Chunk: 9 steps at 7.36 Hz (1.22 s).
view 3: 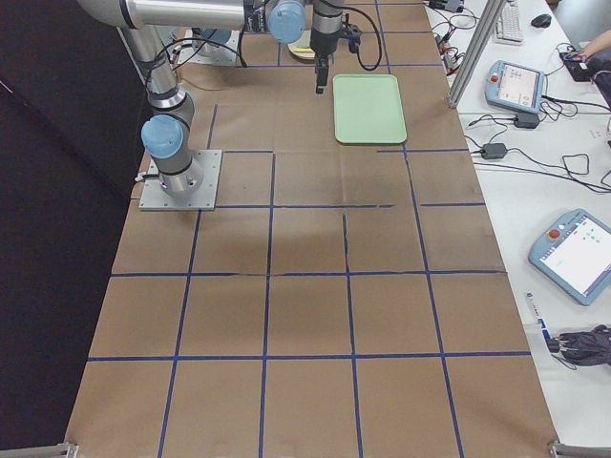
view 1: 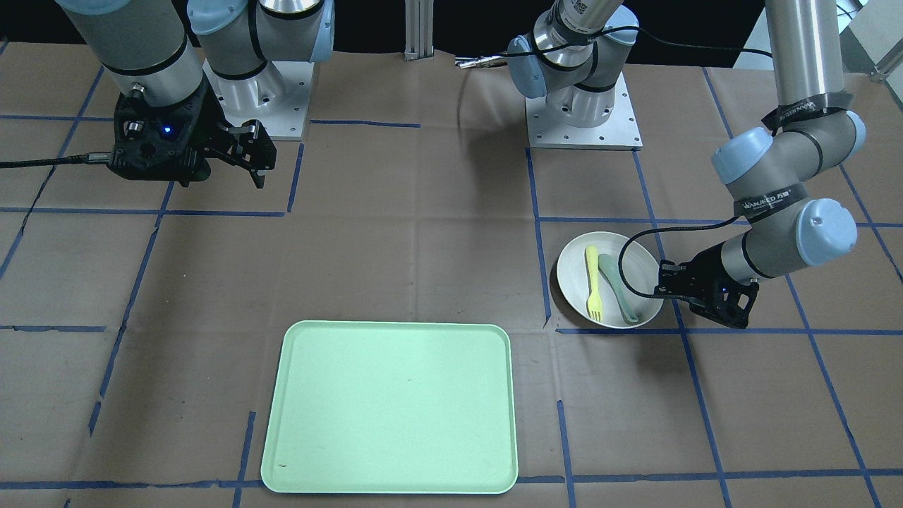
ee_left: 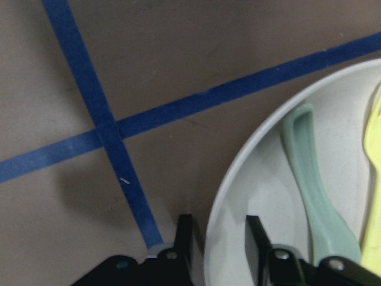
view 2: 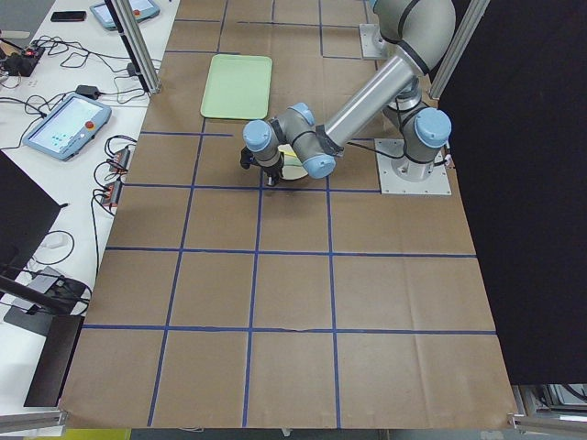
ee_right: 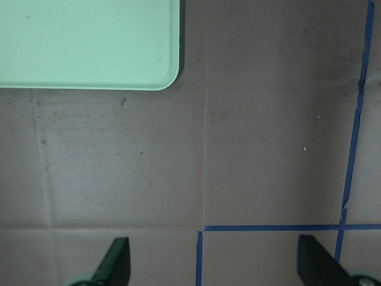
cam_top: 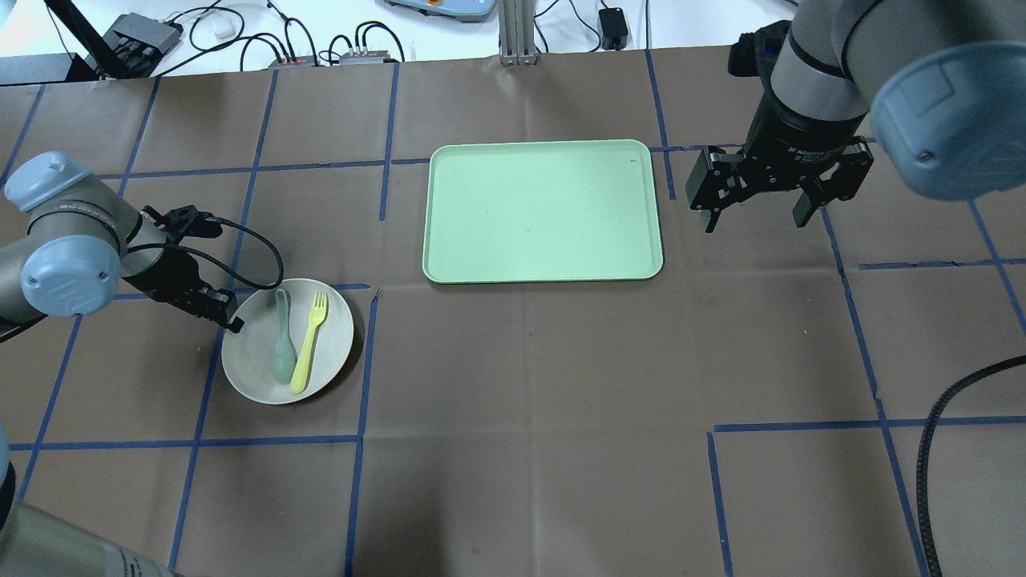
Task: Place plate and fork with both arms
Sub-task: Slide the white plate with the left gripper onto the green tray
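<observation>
The off-white plate [cam_top: 252, 365] lies on the table at my left, with the pale-yellow fork [cam_top: 311, 340] inside it. It also shows in the front-facing view [view 1: 573, 271], with the fork [view 1: 593, 279]. My left gripper [cam_top: 232, 320] is low at the plate's rim. In the left wrist view [ee_left: 219, 244] its jaws stand narrowly apart astride the rim of the plate [ee_left: 262, 179], one finger outside and one inside, with small gaps showing. The fork [ee_left: 374, 179] is at that view's right edge. My right gripper [cam_top: 755, 224] is wide open and empty, above the table right of the tray.
A grey-green spoon [cam_top: 282, 336] lies in the plate beside the fork. The rectangular light-green tray [cam_top: 545, 212] lies mid-table on the far side, and its corner shows in the right wrist view [ee_right: 89, 42]. Blue tape lines cross the brown table cover.
</observation>
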{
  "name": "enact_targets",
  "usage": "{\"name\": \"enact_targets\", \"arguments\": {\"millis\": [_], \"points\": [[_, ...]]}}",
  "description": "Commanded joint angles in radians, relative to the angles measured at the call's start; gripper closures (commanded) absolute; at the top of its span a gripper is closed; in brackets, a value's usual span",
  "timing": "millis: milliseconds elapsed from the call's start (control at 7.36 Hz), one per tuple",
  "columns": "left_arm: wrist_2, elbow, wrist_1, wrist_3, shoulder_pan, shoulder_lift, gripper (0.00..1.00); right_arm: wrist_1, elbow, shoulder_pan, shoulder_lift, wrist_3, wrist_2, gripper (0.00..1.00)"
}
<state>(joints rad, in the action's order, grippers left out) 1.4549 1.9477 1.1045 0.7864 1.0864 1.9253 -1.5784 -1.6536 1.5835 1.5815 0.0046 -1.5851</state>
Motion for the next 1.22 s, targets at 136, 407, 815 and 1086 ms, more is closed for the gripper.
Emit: {"name": "enact_targets", "arguments": {"millis": [136,407,815,1086], "points": [[-0.030,-0.007,0.002,0.001,0.000,-0.021,1.00,0.001,0.000,0.000,0.000,0.000,0.001,0.00],[-0.113,-0.027,0.002,-0.018,0.007,-0.026,1.00,0.001,0.000,0.000,0.000,-0.001,-0.001,0.00],[-0.157,-0.128,0.024,-0.111,0.081,0.001,1.00,0.001,0.000,0.000,0.000,0.000,0.001,0.00],[-0.159,-0.208,0.028,-0.269,0.197,0.021,1.00,0.001,0.000,0.000,0.000,0.000,-0.001,0.00]]}}
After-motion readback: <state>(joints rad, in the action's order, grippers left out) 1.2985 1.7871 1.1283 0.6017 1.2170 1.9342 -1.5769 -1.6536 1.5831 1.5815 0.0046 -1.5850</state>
